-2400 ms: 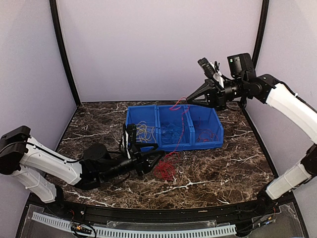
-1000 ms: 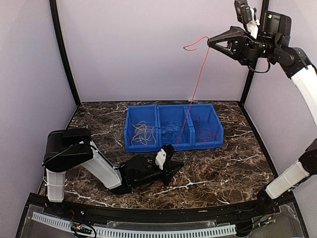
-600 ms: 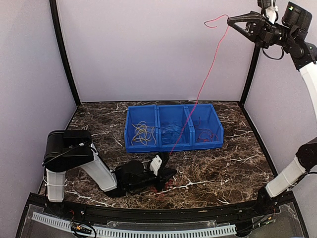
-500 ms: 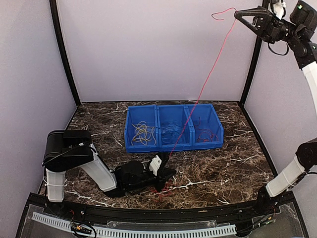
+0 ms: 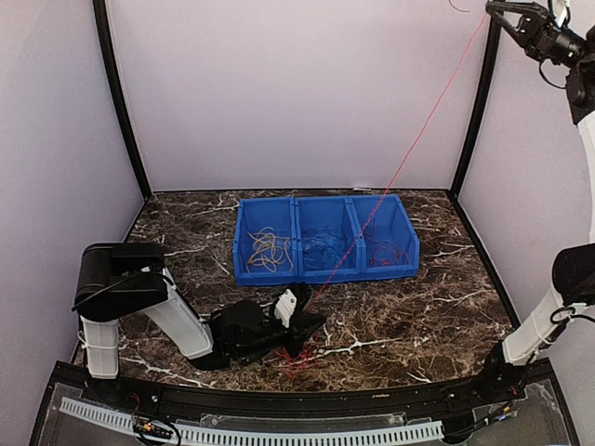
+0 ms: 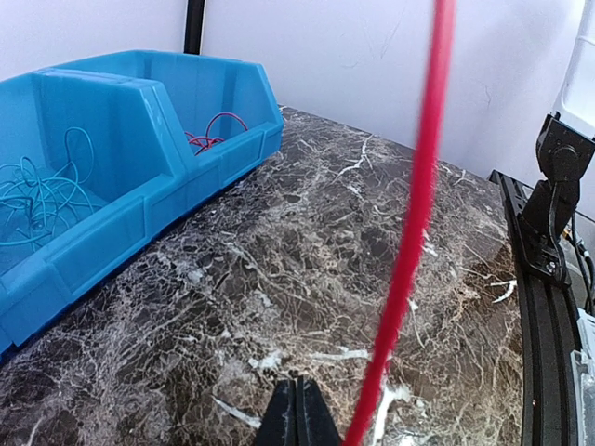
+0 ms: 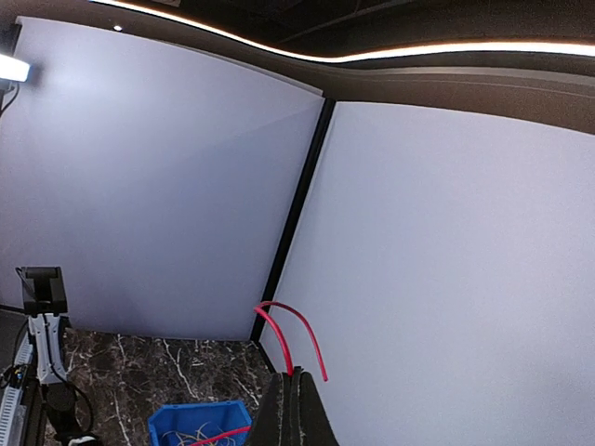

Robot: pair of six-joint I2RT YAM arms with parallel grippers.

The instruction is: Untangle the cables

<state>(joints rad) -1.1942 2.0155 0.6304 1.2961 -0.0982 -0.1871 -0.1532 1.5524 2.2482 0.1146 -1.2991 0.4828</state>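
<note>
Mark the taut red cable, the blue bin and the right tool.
red cable (image 6: pixel 414 214), left wrist view, middle of the taut strand.
blue bin (image 5: pixel 386 269), top external view, front wall.
right tool (image 7: pixel 292 381), right wrist view, at the shut fingertips.

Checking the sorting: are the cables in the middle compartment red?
No, the middle compartment holds blue cables; red cables lie to its right.

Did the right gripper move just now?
Yes. The right gripper, holding a thin red cable, rose from near the blue plastic bin to the black corner post's top.
</note>
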